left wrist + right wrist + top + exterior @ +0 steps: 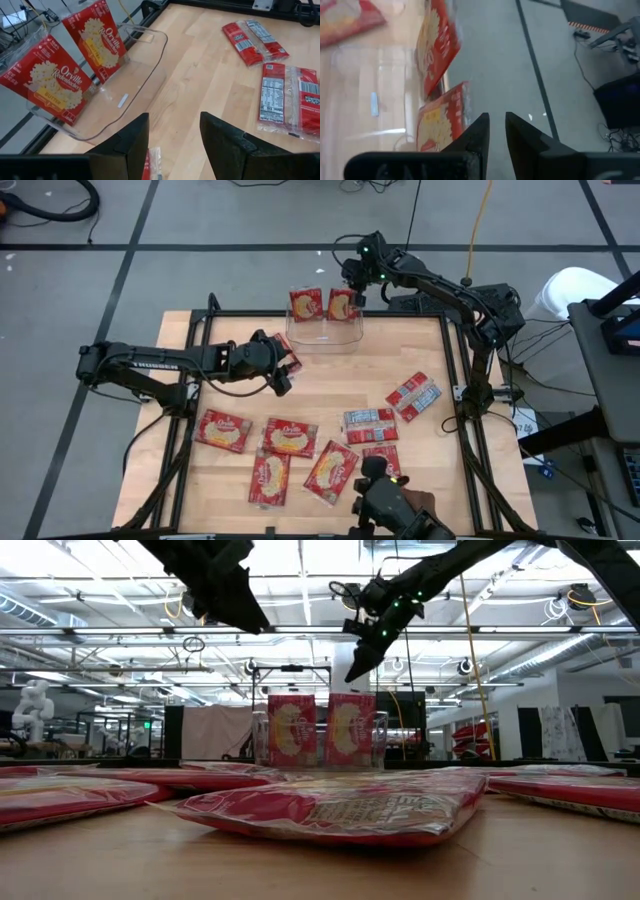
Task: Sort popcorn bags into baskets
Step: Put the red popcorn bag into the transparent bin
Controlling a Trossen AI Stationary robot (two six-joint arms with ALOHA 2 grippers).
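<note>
Bin: the clear plastic basket [323, 330] sits at the far edge of the tabletop [330, 395], midway between the two arms
Done: two popcorn bags stand upright in it against its far wall, one [305, 304] beside the other [342, 304], yellow picture facing the tabletop
Left to do: seven bags lie flat on the near half; four picture-up in a loose group on the left [224, 430] [290, 437] [269, 478] [331, 470], and three toward the right, two of them showing printed backs
In hand: nothing; an eighth bag [288, 354] lies on the table beneath the left pincer [282, 366], just short of the basket's near left corner; a red edge of it shows between the fingers in the left wrist view
Left pincer: fingers set apart and empty, held above the tabletop
Right pincer: the right pincer [353, 286] hangs over the far right end of the basket, above the right standing bag; fingers nearly together with a thin gap, nothing between them
Progress: roughly a fifth sorted by my count, a third bag not yet picked up
Next, as I judge it: pick up the bag beneath the left pincer, carry it over the rim and stand it beside the other two; the basket's near side has free room
</note>
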